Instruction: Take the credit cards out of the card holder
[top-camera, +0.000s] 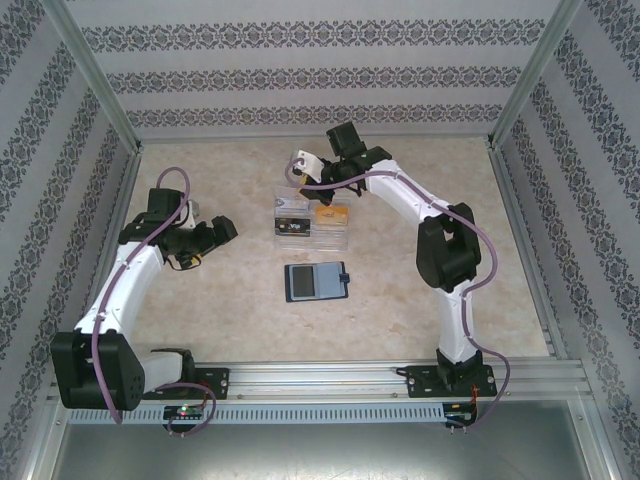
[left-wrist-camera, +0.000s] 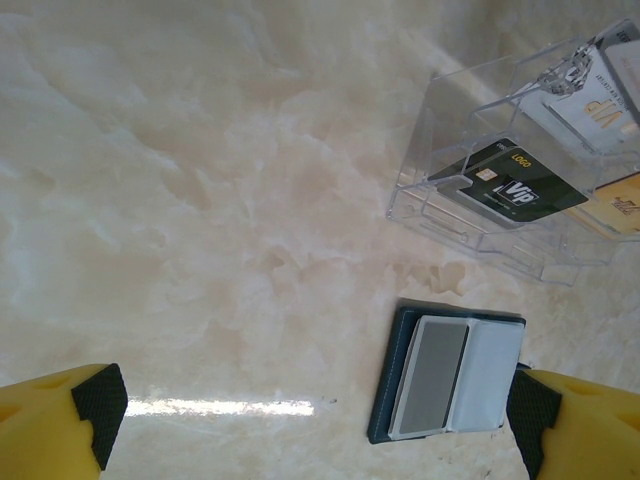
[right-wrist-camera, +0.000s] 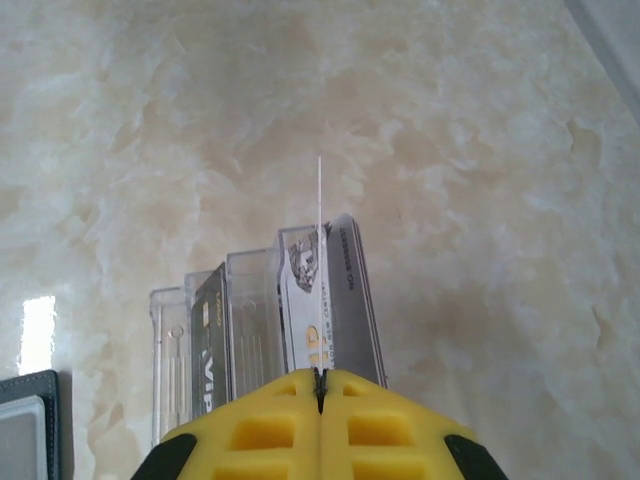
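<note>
The card holder (top-camera: 315, 282) lies open and flat on the table, dark navy outside with a grey panel and a pale panel inside (left-wrist-camera: 450, 375). My left gripper (left-wrist-camera: 315, 420) hangs open above the table, and the holder lies just inside its right fingertip (left-wrist-camera: 535, 420). My right gripper (right-wrist-camera: 320, 378) is shut on a thin white credit card (right-wrist-camera: 320, 230), seen edge-on and standing upright over the clear box (right-wrist-camera: 250, 320). In the top view the right gripper (top-camera: 300, 167) hovers at the box's far side. Whether cards are left in the holder's pockets I cannot tell.
The clear plastic compartment box (top-camera: 312, 215) stands just beyond the holder. It holds a dark VIP card (left-wrist-camera: 510, 185), a pale VIP card (left-wrist-camera: 595, 100) and a yellow-orange card (left-wrist-camera: 620, 205). Patterned walls enclose the marble tabletop on three sides.
</note>
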